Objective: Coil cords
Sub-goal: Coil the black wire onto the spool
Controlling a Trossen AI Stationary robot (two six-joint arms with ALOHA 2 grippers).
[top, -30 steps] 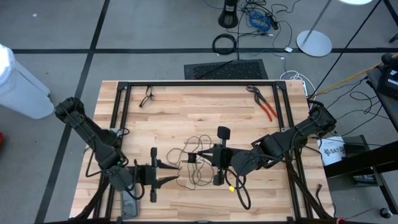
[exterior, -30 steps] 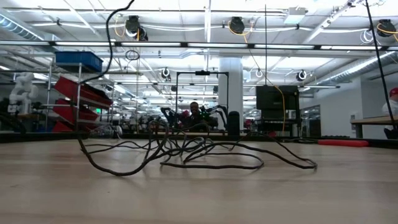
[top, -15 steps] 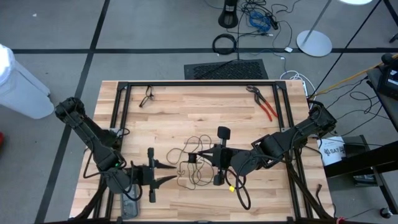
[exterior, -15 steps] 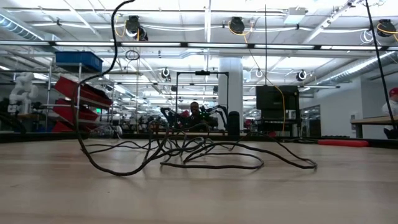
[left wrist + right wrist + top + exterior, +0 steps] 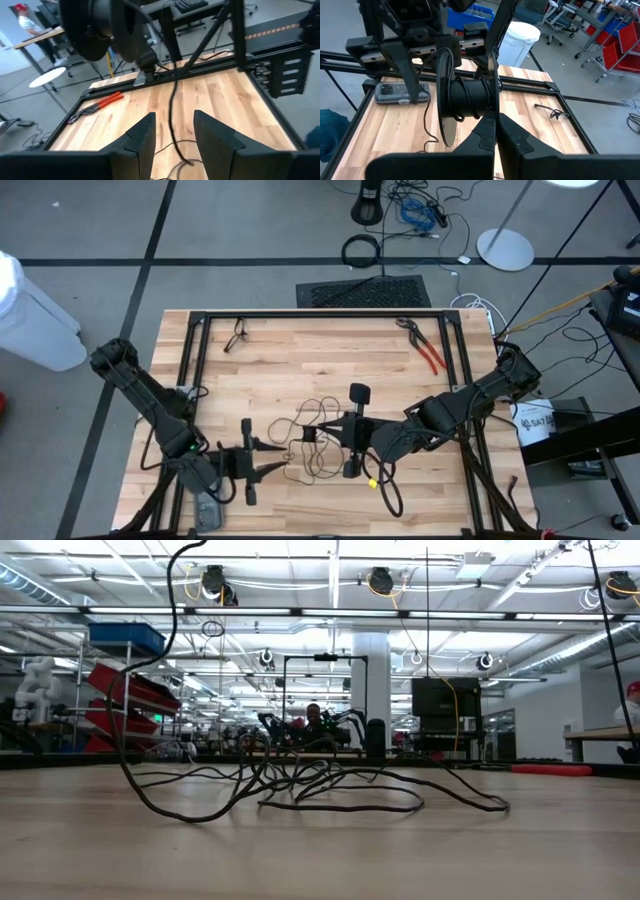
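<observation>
While the left gripper (image 5: 272, 459) sits at the table's (image 5: 300, 350) near-left, its jaws stand part open around a run of the cord (image 5: 312, 442), apparently to guide it rather than clamp it. The cord lies in loose tangled loops at mid-table, sprawling mainly left to right between the grippers. The right gripper (image 5: 318, 430), fingers fully closed, holds a small black spool with cord wound on it.

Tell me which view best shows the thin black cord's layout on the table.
The high view: the thin black cord lies in loose loops between both grippers. The low view shows it edge-on as overlapping strands; the left wrist view shows only a short stretch.
</observation>
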